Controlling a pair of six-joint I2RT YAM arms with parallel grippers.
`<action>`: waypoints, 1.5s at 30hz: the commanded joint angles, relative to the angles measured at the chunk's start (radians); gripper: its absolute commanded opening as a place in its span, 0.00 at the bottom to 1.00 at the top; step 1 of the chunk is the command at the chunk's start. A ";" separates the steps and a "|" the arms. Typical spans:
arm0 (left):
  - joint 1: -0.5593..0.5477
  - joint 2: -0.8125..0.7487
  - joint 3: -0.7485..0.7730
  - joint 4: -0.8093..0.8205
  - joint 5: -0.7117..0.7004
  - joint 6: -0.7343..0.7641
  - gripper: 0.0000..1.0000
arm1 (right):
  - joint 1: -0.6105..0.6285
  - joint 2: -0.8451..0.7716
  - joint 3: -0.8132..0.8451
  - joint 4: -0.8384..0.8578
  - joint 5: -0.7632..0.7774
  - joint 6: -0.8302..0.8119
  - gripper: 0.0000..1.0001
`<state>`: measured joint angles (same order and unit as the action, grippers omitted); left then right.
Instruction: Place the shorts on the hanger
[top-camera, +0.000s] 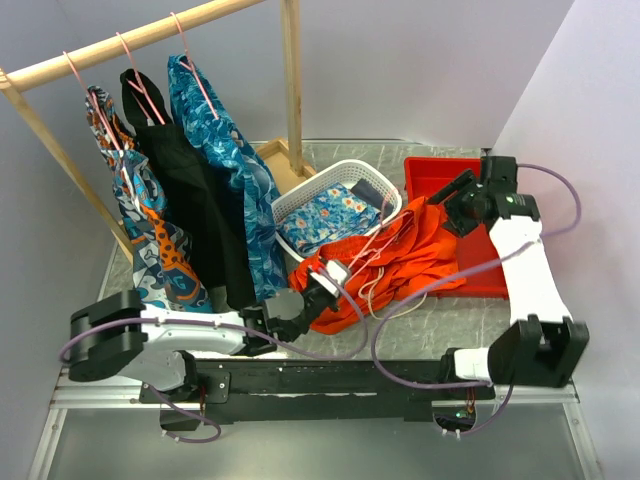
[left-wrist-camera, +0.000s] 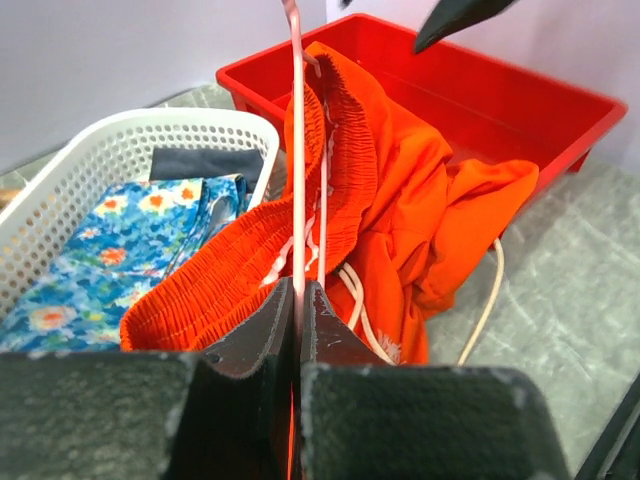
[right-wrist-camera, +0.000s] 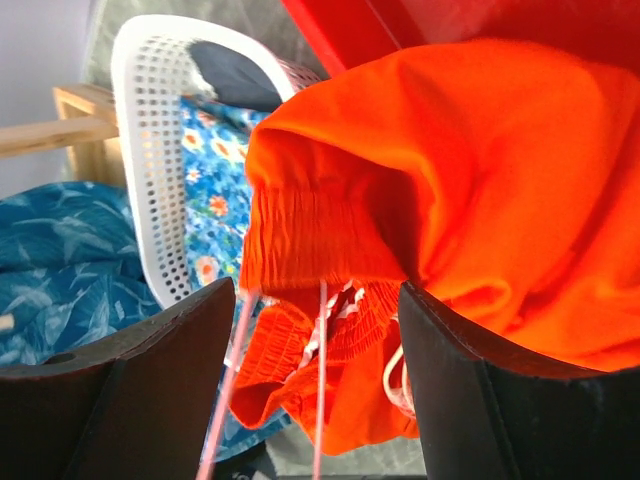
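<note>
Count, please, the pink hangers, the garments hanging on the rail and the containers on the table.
Pink hangers: 4, namely three rail hangers and the hanger in the left claw
Hanging garments: 3
Containers: 2, the white basket and the red tray
Total: 9

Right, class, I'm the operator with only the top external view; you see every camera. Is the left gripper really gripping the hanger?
Observer: Yes. The left wrist view shows the left gripper shut on the hanger wire.
Operator: And the right gripper?
Observer: The right gripper is open, fingers spread; the shorts hang just beyond them, unpinched.
Operator: Is the hanger inside the shorts?
Observer: The right wrist view shows two pink wires emerging beneath the gathered waistband.
</note>
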<state>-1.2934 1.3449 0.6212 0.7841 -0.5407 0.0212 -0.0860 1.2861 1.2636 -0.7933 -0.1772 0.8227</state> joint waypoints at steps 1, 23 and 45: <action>-0.041 0.051 0.044 0.185 -0.062 0.123 0.01 | -0.006 0.071 0.056 0.043 -0.038 0.055 0.73; -0.084 0.237 0.164 0.325 -0.091 0.296 0.01 | 0.081 0.151 -0.007 0.097 -0.005 0.075 0.60; -0.070 0.001 0.146 -0.167 -0.071 -0.206 0.77 | 0.081 -0.048 -0.164 0.144 0.016 0.072 0.00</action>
<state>-1.3636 1.4891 0.8085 0.7120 -0.6403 -0.0006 -0.0105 1.3247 1.0931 -0.6727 -0.1768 0.8936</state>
